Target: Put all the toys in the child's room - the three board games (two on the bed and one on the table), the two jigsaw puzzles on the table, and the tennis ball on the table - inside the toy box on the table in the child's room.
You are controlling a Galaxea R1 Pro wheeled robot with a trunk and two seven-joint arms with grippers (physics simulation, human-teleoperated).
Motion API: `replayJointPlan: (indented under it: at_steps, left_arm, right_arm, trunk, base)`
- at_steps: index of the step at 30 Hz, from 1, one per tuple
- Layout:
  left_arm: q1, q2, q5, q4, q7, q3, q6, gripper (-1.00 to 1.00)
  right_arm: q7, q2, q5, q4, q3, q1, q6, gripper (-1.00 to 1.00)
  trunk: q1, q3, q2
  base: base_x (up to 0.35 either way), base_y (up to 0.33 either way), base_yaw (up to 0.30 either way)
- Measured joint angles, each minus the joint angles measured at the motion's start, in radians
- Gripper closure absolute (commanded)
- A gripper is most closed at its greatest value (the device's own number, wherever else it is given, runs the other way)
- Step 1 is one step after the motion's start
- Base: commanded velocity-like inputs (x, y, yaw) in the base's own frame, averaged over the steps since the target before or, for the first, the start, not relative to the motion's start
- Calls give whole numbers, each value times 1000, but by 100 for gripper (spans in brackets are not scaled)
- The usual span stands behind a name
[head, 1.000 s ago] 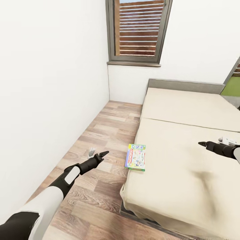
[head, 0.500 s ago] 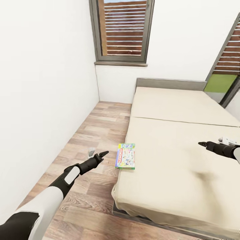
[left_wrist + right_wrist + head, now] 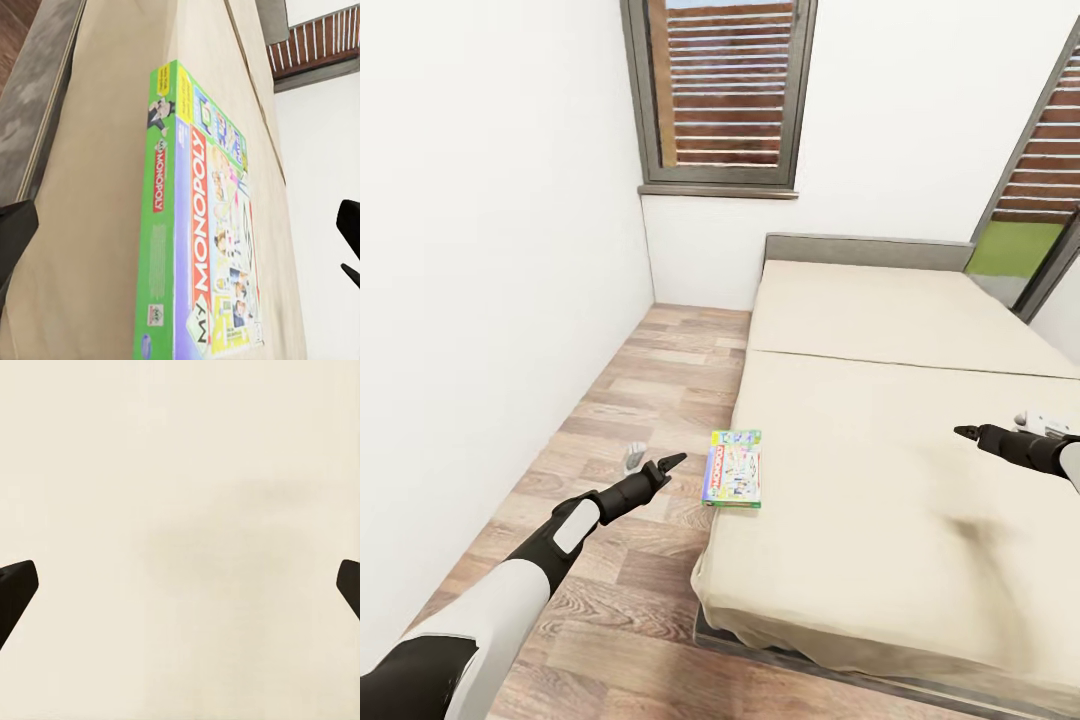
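The left claw (image 3: 672,462) hangs over the wooden floor (image 3: 660,380) beside the bed (image 3: 880,470), empty; in the left wrist view its two fingertips (image 3: 15,232) sit far apart at the picture's edges, so it is spread wide. Just beyond it to its right, a board game (image 3: 733,468) lies flat on the near corner of the bed, close to the mattress edge; the box (image 3: 202,247) reads "My Monopoly" and is green and purple. The small grey piece just left of this claw is part of the robot's own arm.

The right claw (image 3: 966,432) hovers over the bed's bare middle, well apart from the game, also spread wide and holding nothing, with plain beige cover (image 3: 180,510) under it.

Farther off, a shuttered window (image 3: 720,90) is set in the back wall.
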Motion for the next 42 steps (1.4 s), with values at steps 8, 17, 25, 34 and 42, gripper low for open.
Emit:
replayJointPlan:
  at_steps: [8, 17, 25, 34, 42]
  left_arm:
    - [0, 1, -1, 0, 0, 0, 0, -100]
    - [0, 1, -2, 1, 1, 0, -1, -100]
    - [0, 1, -3, 1, 2, 0, -1, -100]
    - [0, 2, -4, 2, 5, 1, -2, -100]
    - [1, 2, -4, 6, 9, 1, -2, -100]
  right_arm:
    - [0, 1, 0, 0, 1, 0, 0, -100]
    - [0, 1, 0, 0, 1, 0, 0, -100]
    - [0, 2, 0, 0, 1, 0, 0, -100]
    - [0, 2, 0, 0, 2, 0, 0, -100]
    - [0, 1, 0, 0, 2, 0, 0, -100]
  trunk:
    - [0, 0, 0]
    - [0, 0, 0]
    - [0, 0, 0]
    - [0, 0, 0]
    - [0, 0, 0]
  base:
    - [0, 0, -7]
    - [0, 0, -20]
    - [0, 0, -105]
    - [0, 0, -39]
    - [0, 0, -12]
